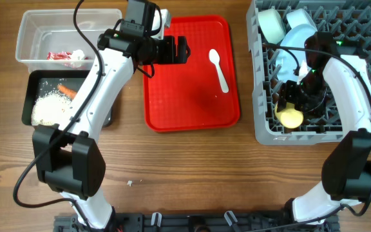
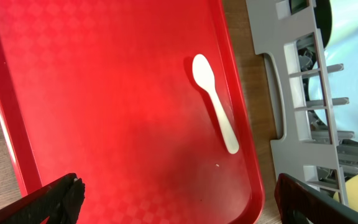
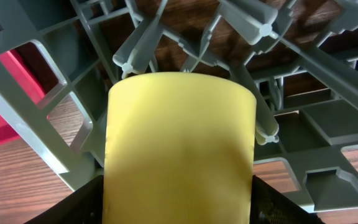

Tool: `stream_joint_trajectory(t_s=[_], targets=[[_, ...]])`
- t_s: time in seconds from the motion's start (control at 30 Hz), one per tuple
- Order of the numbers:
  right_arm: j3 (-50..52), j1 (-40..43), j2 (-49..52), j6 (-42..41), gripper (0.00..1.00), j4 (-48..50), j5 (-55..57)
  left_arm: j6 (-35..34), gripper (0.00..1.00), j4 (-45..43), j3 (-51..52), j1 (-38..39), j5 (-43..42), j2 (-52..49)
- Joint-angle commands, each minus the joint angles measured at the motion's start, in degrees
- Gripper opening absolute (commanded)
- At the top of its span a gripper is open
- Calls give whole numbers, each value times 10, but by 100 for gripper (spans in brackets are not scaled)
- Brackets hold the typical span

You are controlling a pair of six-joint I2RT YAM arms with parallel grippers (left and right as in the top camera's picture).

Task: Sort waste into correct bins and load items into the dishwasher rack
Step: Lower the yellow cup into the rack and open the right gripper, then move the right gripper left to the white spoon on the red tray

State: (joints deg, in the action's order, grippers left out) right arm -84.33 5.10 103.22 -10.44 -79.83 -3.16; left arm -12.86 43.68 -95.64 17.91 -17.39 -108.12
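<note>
My left gripper (image 1: 170, 50) (image 2: 179, 205) is open and empty above the back-left part of the flat red serving tray (image 1: 192, 96). A white plastic spoon (image 1: 219, 69) (image 2: 215, 102) lies on that tray, apart from the fingers. My right gripper (image 1: 293, 103) (image 3: 179, 208) is shut on the yellow cup (image 1: 291, 117) (image 3: 179, 143), inside the grey dishwasher rack (image 1: 266, 122) at its front left among the pegs. The teal bowl (image 1: 271, 24), white bowl (image 1: 299, 18) and pale-blue plate (image 1: 296, 42) are in the rack's back left. The brown food lump is not visible.
The clear plastic tub (image 1: 34, 26) at the back left holds the red-and-white wrapper (image 1: 63, 56). The black tray (image 1: 28, 96) in front of it holds white rice crumbs (image 1: 49, 107) and a carrot piece (image 1: 67, 90). The rack wall (image 2: 288, 81) stands right of the red tray.
</note>
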Motion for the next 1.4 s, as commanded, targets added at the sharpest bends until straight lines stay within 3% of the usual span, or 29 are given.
stream_joint_trajectory(t_s=[0.0, 0.13, 0.63, 0.7, 0.73, 0.8, 1.07, 1.37], targets=[[11, 4, 9, 2, 63, 14, 9, 5, 100, -1, -4, 2, 5, 4], [10, 4, 9, 43, 63, 7, -35, 5, 100, -1, -4, 2, 5, 4], [-46, 5, -7, 62, 63, -42, -49, 5, 100, -1, -4, 2, 5, 4], [-46, 5, -7, 63, 75, -47, -48, 5, 100, -1, -4, 2, 5, 4], [-46, 5, -7, 64, 92, -49, -48, 5, 100, -1, -4, 2, 5, 4], [-46, 5, -7, 64, 100, -49, -48, 5, 100, -1, -4, 2, 5, 4], [-68, 5, -8, 58, 100, -44, -48, 5, 100, -1, -4, 2, 5, 4], [-230, -3, -12, 54, 100, -81, -50, 5, 100, -1, -4, 2, 5, 4]])
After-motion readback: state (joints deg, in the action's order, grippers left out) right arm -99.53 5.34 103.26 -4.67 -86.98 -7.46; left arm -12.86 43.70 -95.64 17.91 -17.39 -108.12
